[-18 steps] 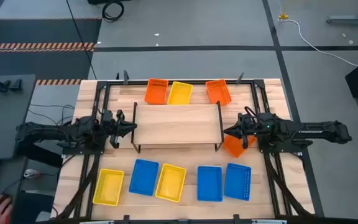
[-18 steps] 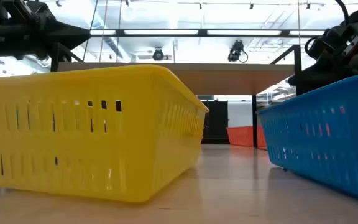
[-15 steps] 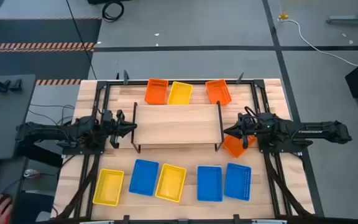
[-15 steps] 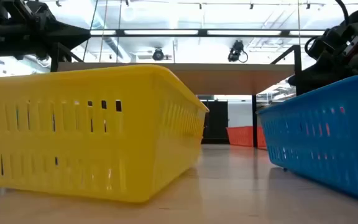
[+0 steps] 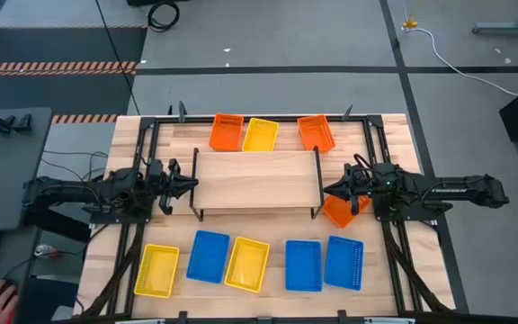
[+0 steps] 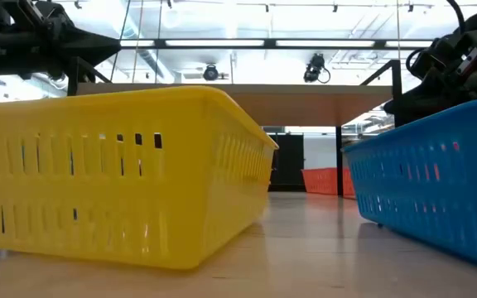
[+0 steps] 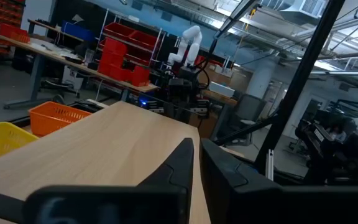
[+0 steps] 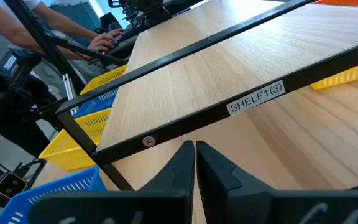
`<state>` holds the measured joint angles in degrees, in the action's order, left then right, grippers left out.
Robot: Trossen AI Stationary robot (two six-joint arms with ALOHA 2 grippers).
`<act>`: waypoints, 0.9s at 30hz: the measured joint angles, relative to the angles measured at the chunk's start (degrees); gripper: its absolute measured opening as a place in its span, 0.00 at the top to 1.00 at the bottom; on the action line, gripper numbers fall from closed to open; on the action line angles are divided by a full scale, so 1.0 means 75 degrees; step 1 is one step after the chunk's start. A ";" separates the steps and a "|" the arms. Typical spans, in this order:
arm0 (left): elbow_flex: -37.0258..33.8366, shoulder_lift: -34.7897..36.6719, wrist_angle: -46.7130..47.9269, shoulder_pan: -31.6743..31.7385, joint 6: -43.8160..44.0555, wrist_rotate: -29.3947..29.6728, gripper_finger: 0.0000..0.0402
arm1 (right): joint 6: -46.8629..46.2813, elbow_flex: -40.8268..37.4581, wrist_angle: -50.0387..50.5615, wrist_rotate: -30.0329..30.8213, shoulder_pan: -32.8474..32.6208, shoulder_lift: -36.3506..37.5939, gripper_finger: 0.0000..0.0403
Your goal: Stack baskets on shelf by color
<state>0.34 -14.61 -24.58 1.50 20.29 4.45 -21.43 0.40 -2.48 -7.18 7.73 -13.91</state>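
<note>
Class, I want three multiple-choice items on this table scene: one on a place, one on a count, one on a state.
1. Where is the orange mesh plastic basket nearest the right gripper?
A. on the shelf top
B. on the tabletop off the shelf's right end
C. in the front row

2. How many blue mesh plastic baskets are in the front row?
A. one
B. three
C. five

3. The light-wood shelf top is
A. bare
B. stacked with baskets
C. tipped over

Key: 1 B, the orange basket lies beside the right gripper. 2 B, one, two, three. 3 A, the board carries nothing.
</note>
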 joint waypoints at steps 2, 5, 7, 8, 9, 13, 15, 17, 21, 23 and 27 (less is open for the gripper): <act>0.0003 0.0001 -0.0001 -0.0002 -0.0001 -0.0002 0.93 | 0.0000 0.0000 0.0000 -0.0003 0.0000 0.0000 0.94; 0.0000 0.0001 0.0000 -0.0001 0.0001 -0.0001 0.93 | 0.0001 0.0000 0.0000 0.0000 0.0001 -0.0001 0.94; 0.0001 0.0000 0.0000 -0.0001 -0.0002 -0.0001 0.92 | 0.0000 -0.0001 0.0000 -0.0002 0.0000 -0.0003 0.94; 0.0002 -0.0001 0.0000 -0.0001 0.0001 -0.0003 0.92 | 0.0002 -0.0002 0.0000 0.0000 0.0002 -0.0002 0.94; 0.0000 0.0000 0.0000 0.0000 0.0001 -0.0002 0.91 | 0.0003 0.0000 0.0002 -0.0001 0.0000 0.0000 0.94; 0.0000 -0.0001 0.0000 -0.0002 0.0001 -0.0003 0.91 | 0.0001 0.0000 0.0002 0.0000 0.0002 -0.0003 0.94; 0.0001 0.0001 0.0000 -0.0001 -0.0001 -0.0001 0.92 | 0.0002 -0.0002 0.0000 0.0000 0.0000 -0.0003 0.94; 0.0000 0.0001 0.0000 -0.0001 -0.0001 -0.0002 0.93 | 0.0000 0.0000 0.0000 0.0000 0.0000 -0.0003 0.94; 0.0000 0.0000 0.0000 0.0000 -0.0002 -0.0003 0.93 | 0.0000 0.0000 0.0002 -0.0002 0.0001 -0.0002 0.94; 0.0000 0.0000 0.0000 -0.0003 0.0001 -0.0003 0.92 | 0.0003 -0.0002 0.0000 0.0000 0.0000 -0.0003 0.94; 0.0001 0.0002 0.0000 0.0000 0.0001 -0.0003 0.91 | 0.0002 0.0000 0.0001 0.0000 0.0001 -0.0001 0.94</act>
<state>0.35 -14.59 -24.58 1.50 20.29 4.43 -21.41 0.40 -2.47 -7.18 7.74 -13.92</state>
